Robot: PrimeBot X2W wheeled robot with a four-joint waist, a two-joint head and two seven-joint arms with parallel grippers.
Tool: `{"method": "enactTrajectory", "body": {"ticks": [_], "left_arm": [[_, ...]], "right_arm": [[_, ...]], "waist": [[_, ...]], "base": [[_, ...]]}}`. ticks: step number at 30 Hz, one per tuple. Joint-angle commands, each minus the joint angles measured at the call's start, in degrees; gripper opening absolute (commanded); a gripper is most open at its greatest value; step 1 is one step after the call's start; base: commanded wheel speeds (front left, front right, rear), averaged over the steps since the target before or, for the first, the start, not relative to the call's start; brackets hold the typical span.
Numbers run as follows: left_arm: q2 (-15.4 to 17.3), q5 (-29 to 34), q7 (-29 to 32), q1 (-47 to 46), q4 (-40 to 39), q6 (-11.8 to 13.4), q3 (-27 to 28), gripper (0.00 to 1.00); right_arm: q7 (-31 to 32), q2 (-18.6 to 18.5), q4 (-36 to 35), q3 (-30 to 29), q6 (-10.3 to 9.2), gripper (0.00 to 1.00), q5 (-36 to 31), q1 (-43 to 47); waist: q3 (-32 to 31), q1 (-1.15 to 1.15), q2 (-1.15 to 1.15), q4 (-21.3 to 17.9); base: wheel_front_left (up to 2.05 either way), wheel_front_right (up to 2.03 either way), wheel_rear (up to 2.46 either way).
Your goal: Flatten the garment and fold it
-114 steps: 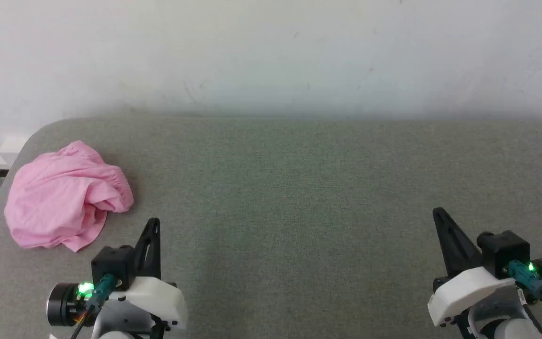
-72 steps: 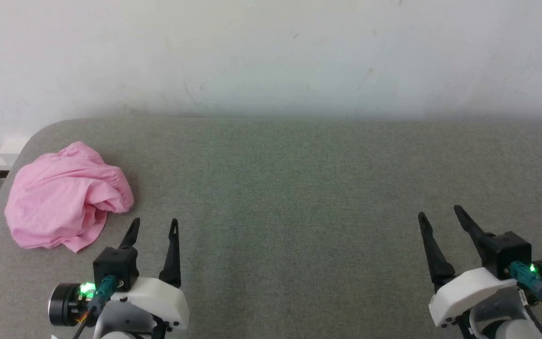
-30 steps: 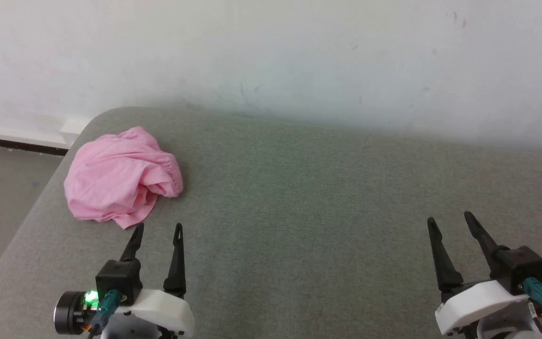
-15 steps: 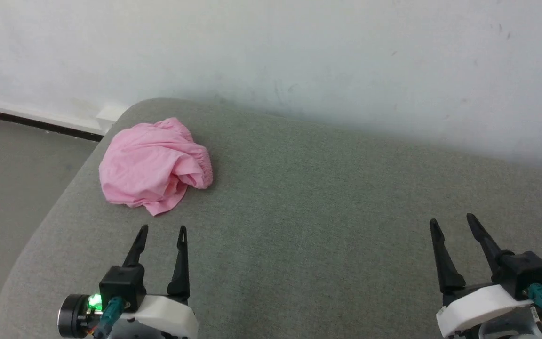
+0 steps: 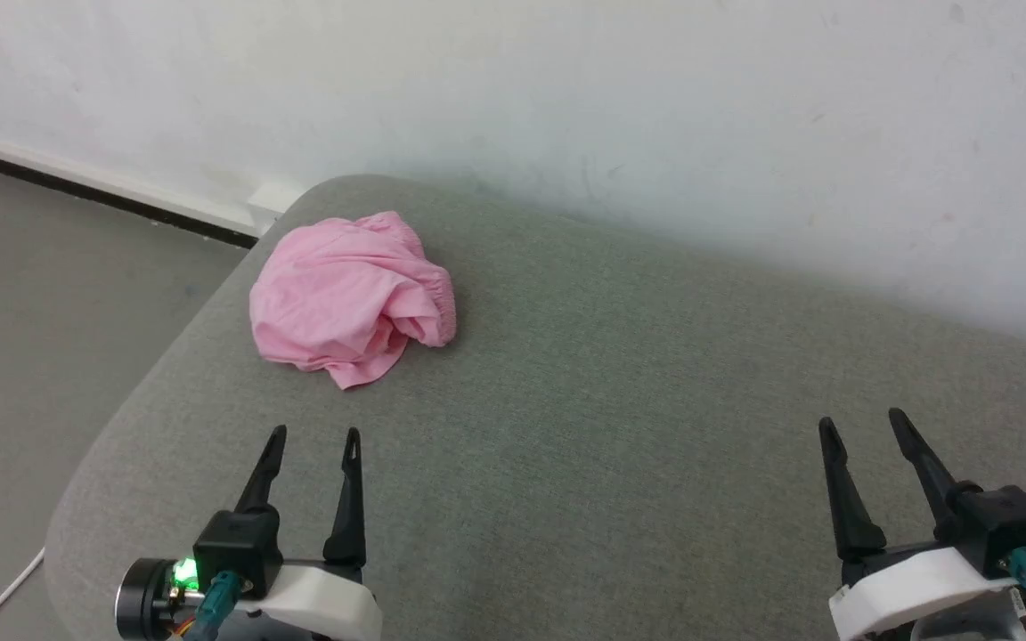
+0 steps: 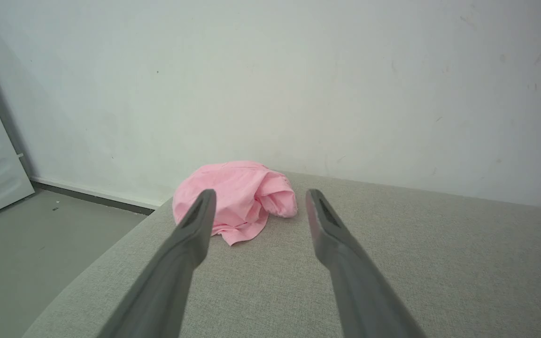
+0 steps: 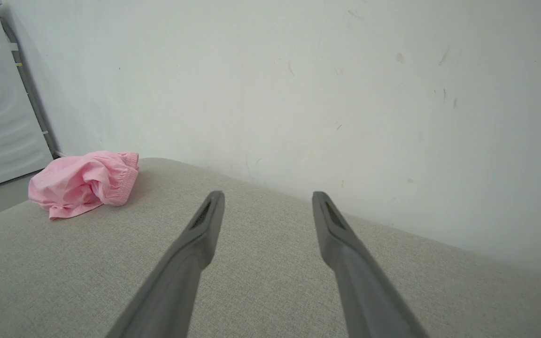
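Lying crumpled in a heap, the pink shorts (image 5: 348, 298) sit at the far left corner of the grey padded bench (image 5: 620, 401), close to the white wall (image 5: 566, 89). Nearer the front edge, the left end effector (image 5: 315, 434) points toward the heap, fingers spread and empty. The right end effector (image 5: 860, 418), well apart toward the right edge, is likewise open and holds nothing.

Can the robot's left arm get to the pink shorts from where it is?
Probably yes. The left tool is open and points toward the pink shorts, with just bare grey cushion between them.
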Motion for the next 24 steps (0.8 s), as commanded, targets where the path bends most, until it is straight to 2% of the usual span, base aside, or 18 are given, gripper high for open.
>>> {"method": "enactTrajectory", "body": {"ticks": [1,24], "left_arm": [[-0.08,-0.08,-0.6,0.76,-0.27,0.42,-0.31,1.0],[-0.11,-0.35,-3.36,1.61,-0.67,1.33,-1.68,1.0]], "right_arm": [[-0.6,0.15,-0.17,-0.25,-0.08,1.0,0.6,0.54],[-3.35,0.21,0.05,-0.44,-0.11,1.0,2.26,1.56]], "waist": [[0.08,-0.01,0.0,0.81],[-0.73,-0.01,0.0,8.34]], "base": [[0.0,0.0,0.0],[0.0,0.0,0.0]]}}
